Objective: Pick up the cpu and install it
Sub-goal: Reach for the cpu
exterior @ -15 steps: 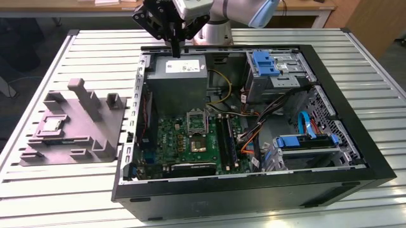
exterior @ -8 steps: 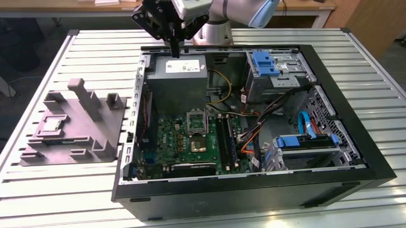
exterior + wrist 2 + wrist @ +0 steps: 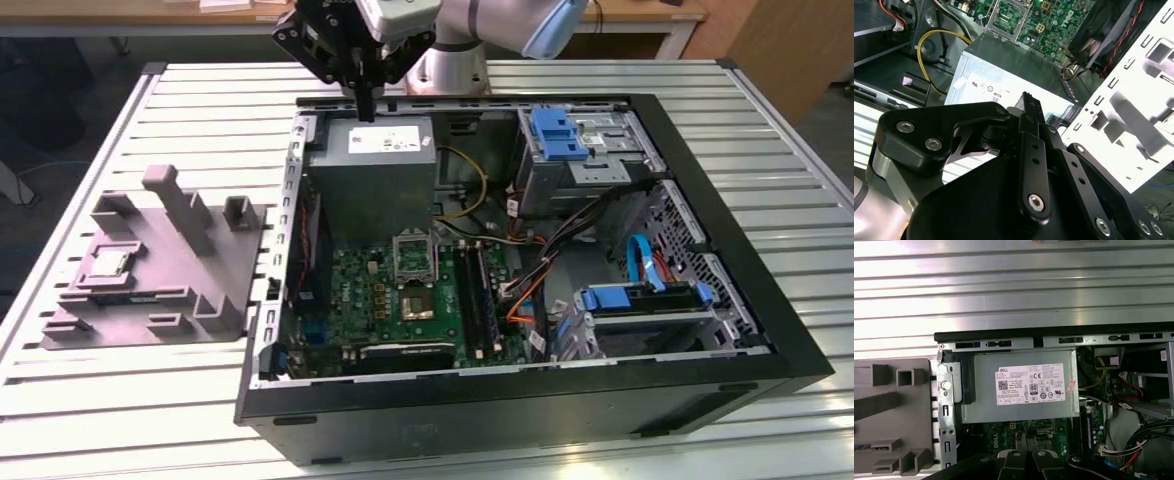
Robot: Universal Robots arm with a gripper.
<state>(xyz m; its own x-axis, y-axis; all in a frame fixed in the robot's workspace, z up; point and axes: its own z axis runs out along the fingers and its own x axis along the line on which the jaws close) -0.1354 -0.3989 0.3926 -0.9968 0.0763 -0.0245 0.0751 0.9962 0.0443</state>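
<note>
The cpu (image 3: 107, 263), a small flat square chip with a pale rim, lies in a recess of the grey plastic holder block (image 3: 160, 270) on the table, at the exterior view's left. The silver socket frame (image 3: 414, 254) sits on the green motherboard inside the open computer case (image 3: 534, 400). My gripper (image 3: 363, 105) hangs above the case's far edge, over the grey power supply (image 3: 387, 140), well away from the cpu. Its fingers (image 3: 1029, 107) are shut together with nothing between them. The first wrist view shows the fingertips (image 3: 1021, 440) over the power supply (image 3: 1024, 390) and part of the holder block (image 3: 889, 405).
The case holds blue drive brackets (image 3: 558, 132), a lower drive cage (image 3: 641, 300), loose coloured cables (image 3: 534, 250) and a yellow wire (image 3: 929, 45). The slatted metal table (image 3: 120, 400) surrounds the case and the block. The arm's base (image 3: 447, 60) stands behind the case.
</note>
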